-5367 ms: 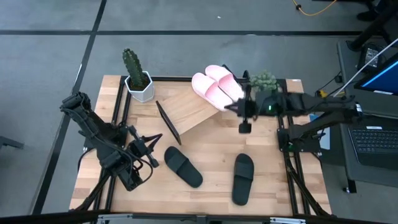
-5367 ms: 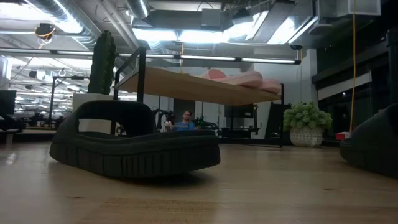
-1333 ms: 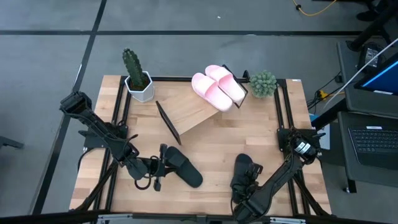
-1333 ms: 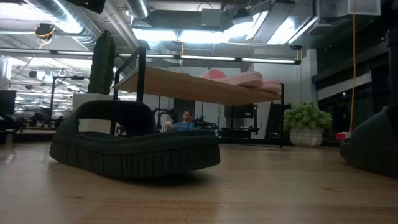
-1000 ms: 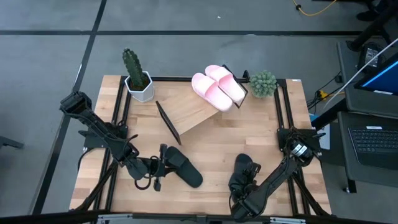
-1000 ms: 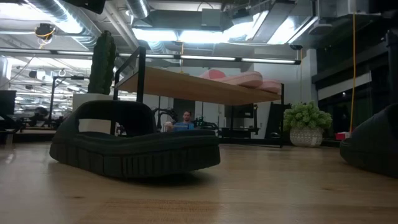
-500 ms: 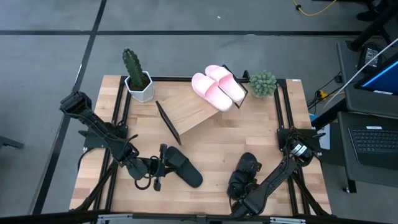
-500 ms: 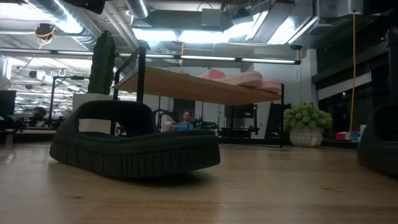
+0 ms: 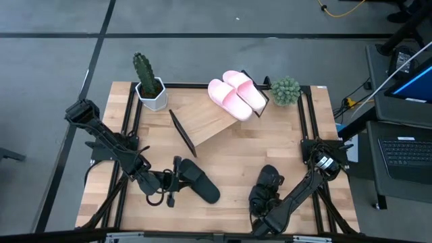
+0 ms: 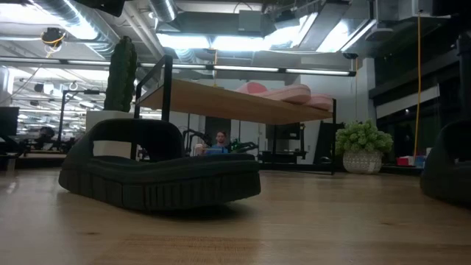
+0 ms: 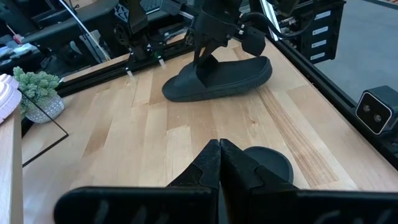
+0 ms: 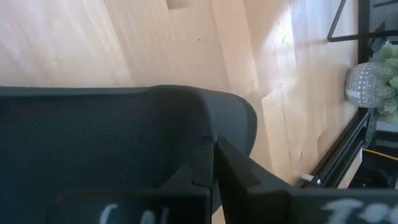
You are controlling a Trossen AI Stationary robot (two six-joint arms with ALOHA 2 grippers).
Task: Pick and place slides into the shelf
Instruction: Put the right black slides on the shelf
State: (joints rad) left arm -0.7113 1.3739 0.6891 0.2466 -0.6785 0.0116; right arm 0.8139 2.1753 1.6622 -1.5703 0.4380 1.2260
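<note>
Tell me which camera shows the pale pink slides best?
The high view: both pale pink slides lie fully visible on the shelf. The low view catches only their edges; the left wrist view shows just a sliver; the right wrist view shows none.

Two pink slides (image 9: 234, 94), two black slides (image 9: 200, 181), light-wood shelf (image 9: 206, 120).

Grey floor (image 9: 54, 61), exposed ceiling ducts (image 10: 96, 18)
</note>
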